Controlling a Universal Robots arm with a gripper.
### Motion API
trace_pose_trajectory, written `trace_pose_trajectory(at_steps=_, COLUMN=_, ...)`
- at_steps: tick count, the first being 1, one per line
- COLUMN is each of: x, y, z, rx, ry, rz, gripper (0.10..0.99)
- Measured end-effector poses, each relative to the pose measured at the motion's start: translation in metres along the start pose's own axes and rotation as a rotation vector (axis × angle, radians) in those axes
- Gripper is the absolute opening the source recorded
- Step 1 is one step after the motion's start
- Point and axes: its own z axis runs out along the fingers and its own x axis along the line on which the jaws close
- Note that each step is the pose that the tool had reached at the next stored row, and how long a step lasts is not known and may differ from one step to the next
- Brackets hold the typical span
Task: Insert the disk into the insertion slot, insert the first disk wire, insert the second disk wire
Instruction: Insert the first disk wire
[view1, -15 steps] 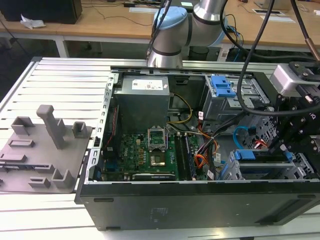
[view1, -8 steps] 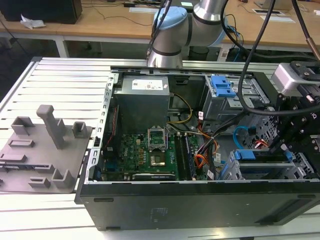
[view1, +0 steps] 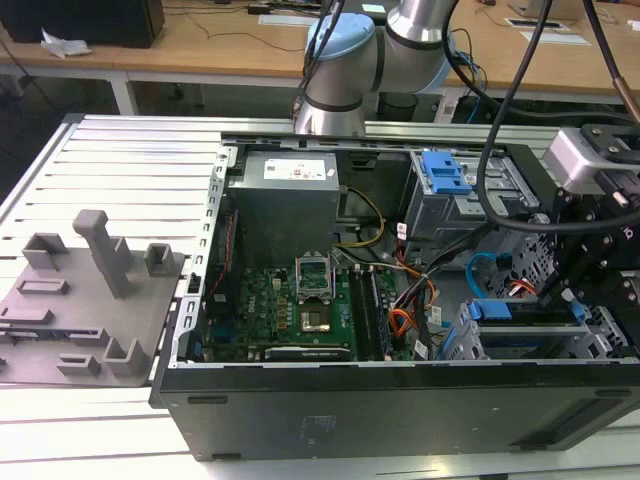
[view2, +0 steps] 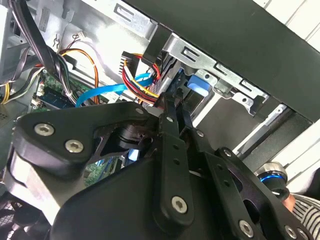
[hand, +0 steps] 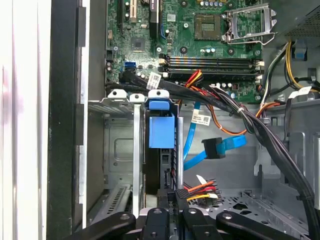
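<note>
The disk (hand: 161, 132), in its bright blue frame, stands edge-on inside the insertion slot (hand: 120, 150); in the exterior view the disk (view1: 520, 310) sits low at the right end of the case. My gripper (hand: 176, 196) hovers just off the disk's end, shut on the black plug of the first disk wire (hand: 202, 187), a red, orange and black bundle. In the second wrist view the gripper (view2: 175, 102) points at the blue frame (view2: 197, 84), with the wire bundle (view2: 137, 80) running to its tips. The second disk wire (hand: 227, 145), light blue, loops loose beside the slot with its black plug hanging free.
A taller grey cage with a blue latch (view1: 445, 175) stands behind the slot. A thick black cable bundle (hand: 260, 135) crosses beside the blue cable. The motherboard (view1: 290, 310) and power supply (view1: 290, 200) fill the case's middle. A grey fixture plate (view1: 80, 300) lies outside at the exterior view's left.
</note>
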Motion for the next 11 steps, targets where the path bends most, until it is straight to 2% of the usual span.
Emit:
trace_pose_trajectory(at_steps=5, x=0.0001, y=-0.0002, z=0.0046, rx=0.0, ry=0.0006, rz=0.0, gripper=0.173)
trace_pose_trajectory(at_steps=11, x=0.0001, y=-0.0003, z=0.0056, rx=0.0, ry=-0.0011, rz=0.0, gripper=0.184)
